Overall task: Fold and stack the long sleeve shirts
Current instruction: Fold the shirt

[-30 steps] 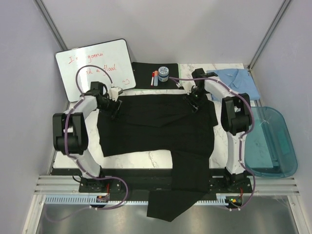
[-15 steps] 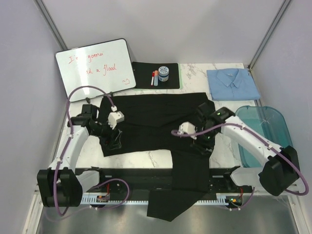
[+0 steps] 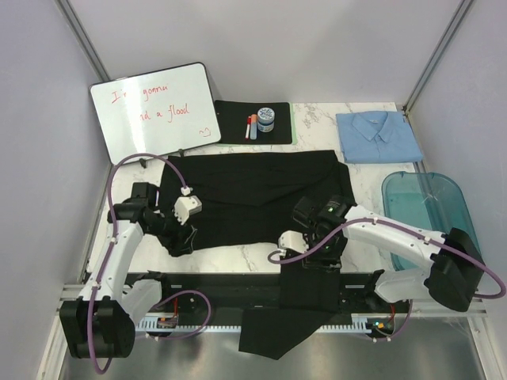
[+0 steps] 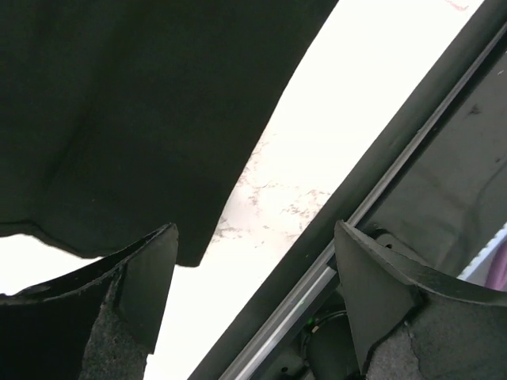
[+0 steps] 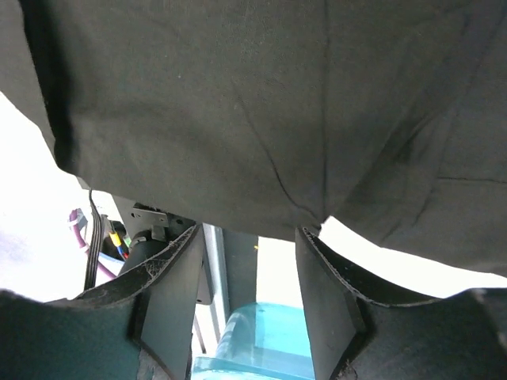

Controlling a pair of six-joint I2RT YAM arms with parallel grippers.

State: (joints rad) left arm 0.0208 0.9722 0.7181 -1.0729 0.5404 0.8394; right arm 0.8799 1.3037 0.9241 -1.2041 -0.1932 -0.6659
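**Black shirt (image 3: 253, 186): spread across the middle of the table (image 3: 238, 255), one length hanging over the near edge.**
Your left gripper (image 4: 253, 245) stands wide and empty at the shirt's near-left hem. Your right gripper (image 5: 242, 237) is parted, with cloth draped just past its tips and nothing clamped. The light blue shirt (image 3: 379, 136) lies folded at the far right. A teal bin (image 3: 432, 229) sits off the right edge, a whiteboard (image 3: 154, 111) far left, and a mat (image 3: 234, 127) with markers (image 3: 251, 127) and a jar (image 3: 265, 119) behind.

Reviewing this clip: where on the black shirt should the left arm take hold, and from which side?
The near-left corner of the black shirt. It lies flat with bare marble table beside it, so likely come in low from that open side, one finger under the edge. The left end effector, open, faces it.
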